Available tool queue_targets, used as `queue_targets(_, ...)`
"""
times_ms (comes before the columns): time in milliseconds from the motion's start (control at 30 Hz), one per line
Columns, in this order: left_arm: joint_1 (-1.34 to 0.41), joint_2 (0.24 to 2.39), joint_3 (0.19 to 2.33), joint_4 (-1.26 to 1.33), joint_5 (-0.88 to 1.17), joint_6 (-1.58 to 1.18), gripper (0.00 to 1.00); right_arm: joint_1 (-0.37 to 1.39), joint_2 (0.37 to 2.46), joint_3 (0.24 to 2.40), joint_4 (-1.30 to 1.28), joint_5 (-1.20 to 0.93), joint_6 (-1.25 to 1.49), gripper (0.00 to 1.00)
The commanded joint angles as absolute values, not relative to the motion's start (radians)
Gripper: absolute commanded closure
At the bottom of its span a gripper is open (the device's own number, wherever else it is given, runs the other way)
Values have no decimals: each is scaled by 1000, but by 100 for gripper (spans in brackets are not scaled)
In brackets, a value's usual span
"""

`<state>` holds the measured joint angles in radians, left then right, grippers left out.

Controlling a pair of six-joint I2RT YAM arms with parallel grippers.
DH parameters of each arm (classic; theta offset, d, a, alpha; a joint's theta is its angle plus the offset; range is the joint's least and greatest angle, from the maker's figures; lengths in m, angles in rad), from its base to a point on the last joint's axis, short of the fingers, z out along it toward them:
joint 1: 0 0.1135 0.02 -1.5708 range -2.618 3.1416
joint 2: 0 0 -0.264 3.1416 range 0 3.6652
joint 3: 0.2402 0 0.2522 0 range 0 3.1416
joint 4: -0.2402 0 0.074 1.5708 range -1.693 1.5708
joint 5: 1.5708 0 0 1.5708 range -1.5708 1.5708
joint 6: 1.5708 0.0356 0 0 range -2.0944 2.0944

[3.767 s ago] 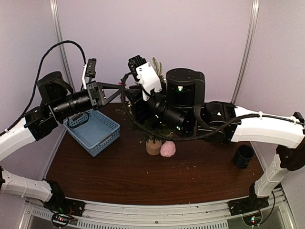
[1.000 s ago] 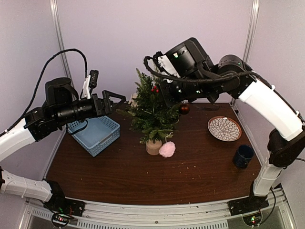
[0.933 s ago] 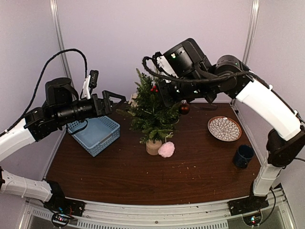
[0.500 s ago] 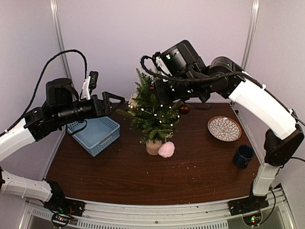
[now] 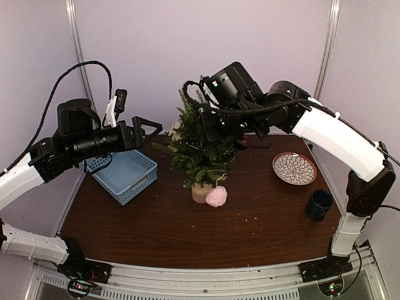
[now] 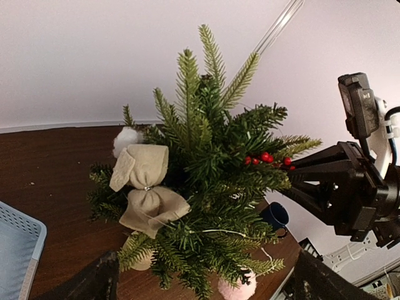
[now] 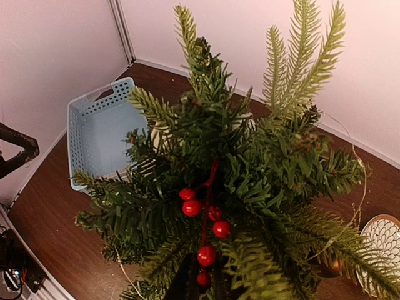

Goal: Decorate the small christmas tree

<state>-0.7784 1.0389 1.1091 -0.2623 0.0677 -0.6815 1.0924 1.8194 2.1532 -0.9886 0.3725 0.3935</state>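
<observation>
Already the small dark-green artificial christmas tree (image 5: 199,140), standing on its pale wooden base (image 5: 201,192) directly below the right gripper (image 7: 202,282) and just ahead of the left gripper (image 5: 147,128), wears a beige burlap bow (image 6: 147,194), a white cotton puff (image 6: 127,139) and a red berry sprig (image 7: 203,225). The right gripper's fingers sit almost together at the sprig's lower end; whether they grip it I cannot tell. The left gripper is spread wide, holding nothing. A fluffy pink pom-pom (image 5: 217,197) lies just beside the base, probably yet to be hung, so decorating looks well advanced but unfinished.
</observation>
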Motion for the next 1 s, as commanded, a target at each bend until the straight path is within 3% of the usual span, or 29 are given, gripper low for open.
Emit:
queue_targets(0,-771,1039,1140,-251,73,-661,2,1088,1783,2137,-968,358,399,84)
queue_targets(433,-756,1030,1141,-284,62,-665,2,1089,1651,1983,-909,343,416,58)
queue_targets(633,-714,1028,1155,-339,66,-710,2,1093,1541,1852,-834,327,393,38)
queue_targets(967,-399,1144,1307,-586,335,-746,2,1087,1356,1672,-754,312,321,9)
